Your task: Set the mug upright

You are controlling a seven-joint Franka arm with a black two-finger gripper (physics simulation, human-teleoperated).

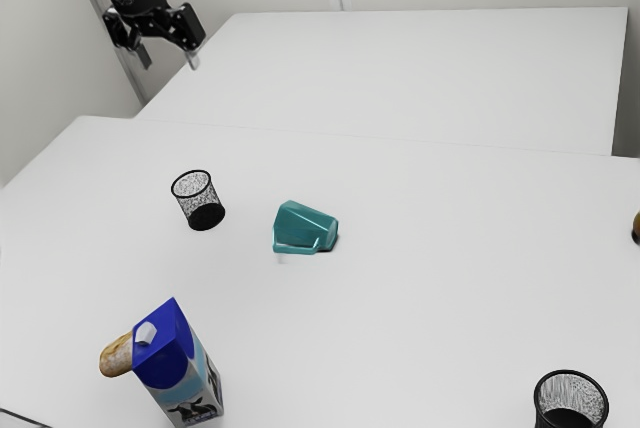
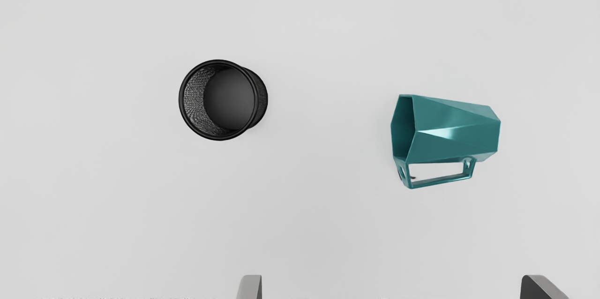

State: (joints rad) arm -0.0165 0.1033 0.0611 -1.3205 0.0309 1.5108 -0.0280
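Note:
My gripper hangs high above the table at the exterior view's upper left, well away from the mug. In the wrist view the gripper is open, its two fingertips wide apart with nothing between them. A teal faceted mug lies on its side near the middle of the table. In the wrist view the mug shows its open mouth facing the black mesh cup, and its angular handle sticks out on the side toward my fingertips.
A black mesh cup stands near the mug's mouth. Toward the exterior view's bottom are a blue-topped carton, a bread-like item beside it, and another mesh cup. The white table carries them.

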